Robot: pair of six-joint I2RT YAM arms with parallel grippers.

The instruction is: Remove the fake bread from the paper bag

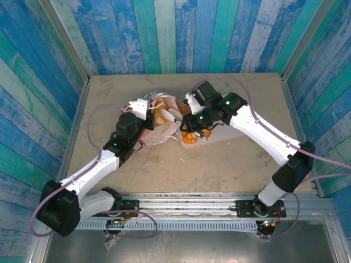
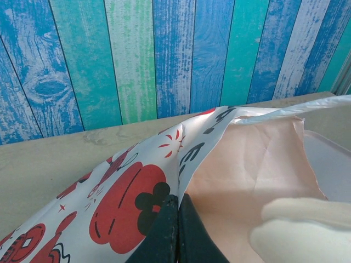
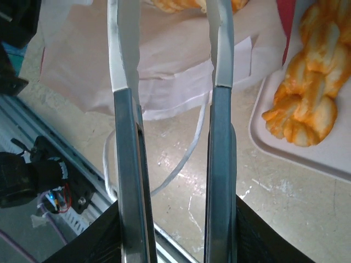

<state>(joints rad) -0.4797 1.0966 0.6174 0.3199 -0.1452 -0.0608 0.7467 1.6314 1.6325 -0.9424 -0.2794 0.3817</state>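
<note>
The fingers (image 3: 123, 55) of the right gripper (image 3: 170, 33) stand apart with nothing between them. Their white-wrapped tips reach toward the mouth of the paper bag (image 3: 164, 66). The left gripper (image 2: 178, 208) has its dark jaws pressed together on the bag's upper wall, holding the mouth open.

One golden piece of fake bread (image 3: 181, 4) lies in the bag just past the right fingertips. A knotted roll (image 3: 304, 82) already rests on the pale tray (image 3: 329, 159) beside the bag. A white cord handle (image 3: 189, 153) trails on the table.

The toy bread is probably light and rigid with a smooth, glazed skin, so it could slip from narrow fingers. A grip across its narrow middle looks safest. The bag is thin paper that creases and sags easily.

On the bag's outside, among red cartoon prints, black lettering runs along a fold. One letter looks like an "E", and the rest cannot be read.
</note>
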